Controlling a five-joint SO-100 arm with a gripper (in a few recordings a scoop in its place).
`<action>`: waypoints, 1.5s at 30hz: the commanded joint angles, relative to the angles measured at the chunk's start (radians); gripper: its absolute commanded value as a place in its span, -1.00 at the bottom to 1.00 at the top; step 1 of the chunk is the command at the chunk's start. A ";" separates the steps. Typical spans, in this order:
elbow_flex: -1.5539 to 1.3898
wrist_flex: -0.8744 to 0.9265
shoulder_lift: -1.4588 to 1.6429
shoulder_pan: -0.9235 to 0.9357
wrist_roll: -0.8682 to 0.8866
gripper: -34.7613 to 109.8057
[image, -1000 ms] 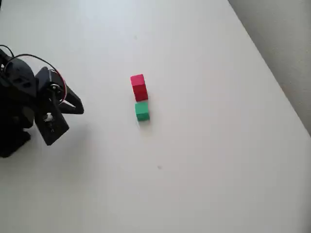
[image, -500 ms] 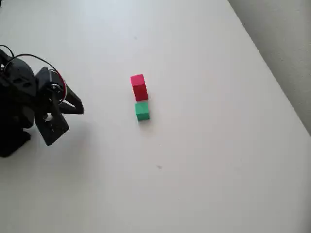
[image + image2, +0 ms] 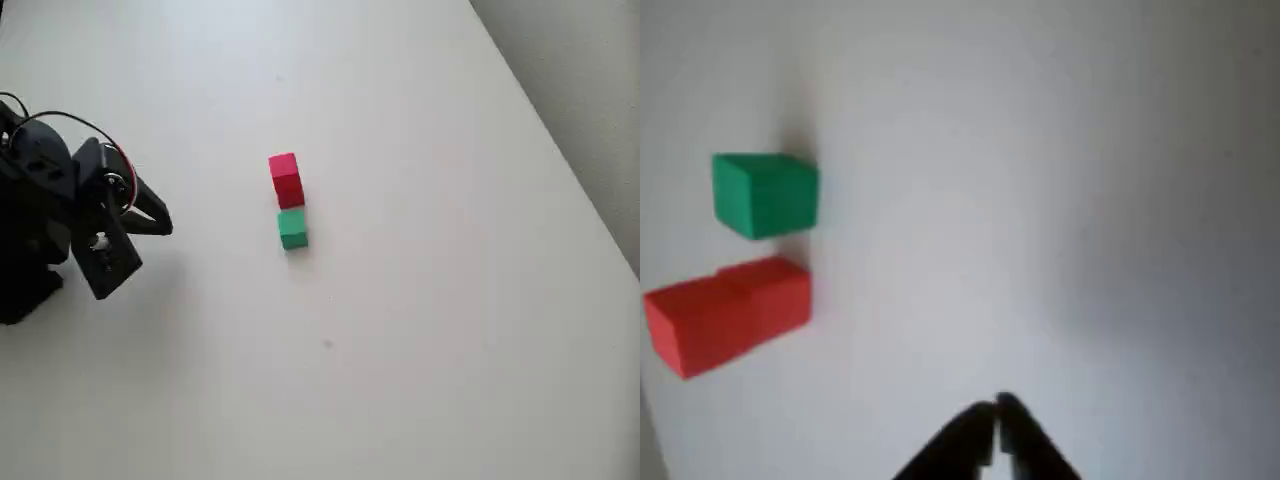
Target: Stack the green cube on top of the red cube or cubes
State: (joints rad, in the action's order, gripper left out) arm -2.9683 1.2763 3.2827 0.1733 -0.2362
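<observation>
A plain white matte table (image 3: 420,330) is seen in the overhead view. Its right edge runs diagonally, and a light grey textured surface (image 3: 590,90) is seen beyond it. Soft, even lighting is cast, with faint shadows.

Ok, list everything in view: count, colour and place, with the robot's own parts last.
green cube: one, green, near the middle of the table in the overhead view, just below the red cubes with a thin gap; not stacked.
red cubes: two, red, stacked one on the other on the table just above the green cube in the overhead view.
table: one, white, under the cubes.
floor: pale grey, past the table's right edge.
gripper: one, black, at the left of the overhead view, well clear of the cubes, fingertips together, holding nothing.
</observation>
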 commanded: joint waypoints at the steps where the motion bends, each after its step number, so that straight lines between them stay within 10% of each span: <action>1: 0.005 0.005 0.011 0.008 -0.003 -0.54; 35: -0.040 -0.011 0.014 -0.190 -0.449 -0.54; 45: 0.014 -0.172 0.011 0.034 -0.244 -0.34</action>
State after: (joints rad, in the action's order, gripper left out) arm -3.0143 1.1443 3.2827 0.1488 -0.5492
